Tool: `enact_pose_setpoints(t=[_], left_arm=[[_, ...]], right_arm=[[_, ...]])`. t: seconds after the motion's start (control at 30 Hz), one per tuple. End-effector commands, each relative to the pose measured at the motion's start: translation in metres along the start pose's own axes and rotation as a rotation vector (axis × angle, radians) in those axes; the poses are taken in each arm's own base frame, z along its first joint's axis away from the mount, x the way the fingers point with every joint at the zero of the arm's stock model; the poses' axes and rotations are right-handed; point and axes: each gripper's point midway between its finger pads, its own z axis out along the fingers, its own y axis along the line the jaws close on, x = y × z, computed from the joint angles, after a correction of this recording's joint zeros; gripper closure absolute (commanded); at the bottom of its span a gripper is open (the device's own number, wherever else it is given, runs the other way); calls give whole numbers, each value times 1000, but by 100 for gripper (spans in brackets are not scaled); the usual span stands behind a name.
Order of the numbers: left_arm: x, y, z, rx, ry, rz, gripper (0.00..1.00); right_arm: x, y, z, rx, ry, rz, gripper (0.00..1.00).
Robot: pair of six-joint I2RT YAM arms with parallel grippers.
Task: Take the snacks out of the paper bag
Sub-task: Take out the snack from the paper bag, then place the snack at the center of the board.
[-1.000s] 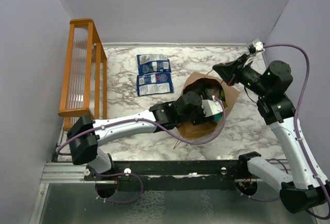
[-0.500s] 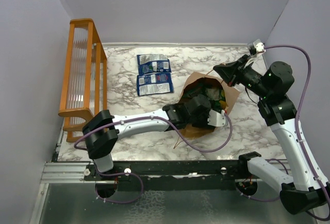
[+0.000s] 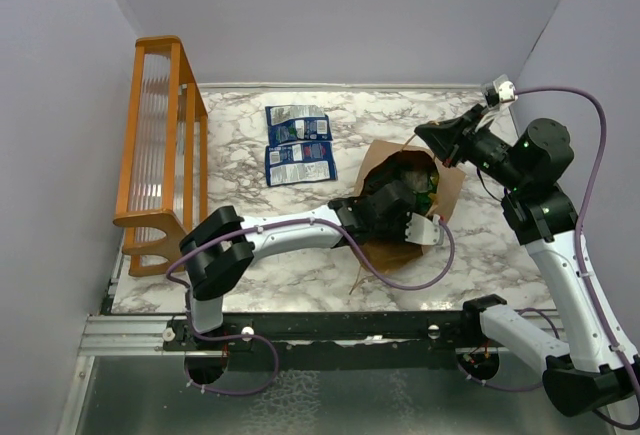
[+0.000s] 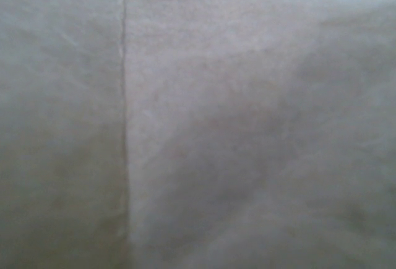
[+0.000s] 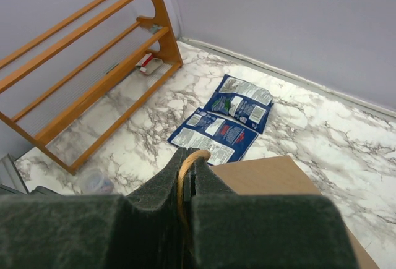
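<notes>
Two dark blue packets [image 3: 300, 163] lie flat just left of the paper bag [image 3: 450, 187]; green foil [image 3: 427, 183] shows inside its mouth. The left gripper [image 3: 398, 195] has pushed deeper into the bag than a second ago, probably after another snack. Its jaws are hidden, so their state cannot be told. The right gripper [image 5: 189, 176] stays clamped on the bag's handle [image 5: 180, 185].

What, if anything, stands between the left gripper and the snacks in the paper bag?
Nothing visible: the left gripper is inside the open mouth of the paper bag, by the snacks. Its wrist view shows only paper.
</notes>
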Motion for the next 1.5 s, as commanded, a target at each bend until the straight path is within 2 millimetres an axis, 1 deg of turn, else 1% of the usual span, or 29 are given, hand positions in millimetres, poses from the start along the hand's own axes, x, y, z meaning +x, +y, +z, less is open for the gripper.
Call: enact_pose_setpoints(t=[0.0,0.07,0.13,0.23,0.3,0.43,0.53,0.7,0.9,1.03,1.13,1.37,1.47], left_arm=[[-7,13,-6,-41,-18,1,68],[-3,11,-10,-51,-16,-3,79],[-5,15,-18,-71,-26,-18,91],[-13,21,-33,-104,-66,-47,100],[-19,26,-48,-134,-99,-77,100],[-25,35,-71,-185,-132,-144,100],[-29,46,-91,-256,-162,-231,100],[-41,67,-135,-376,-265,-371,100],[-59,97,-202,-524,-410,-528,100],[-74,114,-245,-575,-495,-630,100],[-81,121,-269,-583,-517,-662,100],[-86,130,-329,-633,-613,-721,100],[-75,135,-350,-697,-601,-758,100]], right_arm=[[-22,4,-7,10,-56,-40,99],[-22,4,-7,10,-57,-43,99],[-22,3,-7,14,-57,-44,99],[-21,2,-8,20,-57,-45,99],[-21,2,-8,23,-57,-46,99],[-20,1,-9,27,-57,-47,99],[-20,2,-9,27,-57,-48,99],[-18,1,-9,28,-54,-47,99],[-19,1,-9,29,-56,-49,99],[-17,1,-9,30,-54,-48,99],[-18,1,-9,28,-54,-49,99],[-18,0,-8,33,-55,-49,99],[-18,0,-8,31,-55,-51,99]])
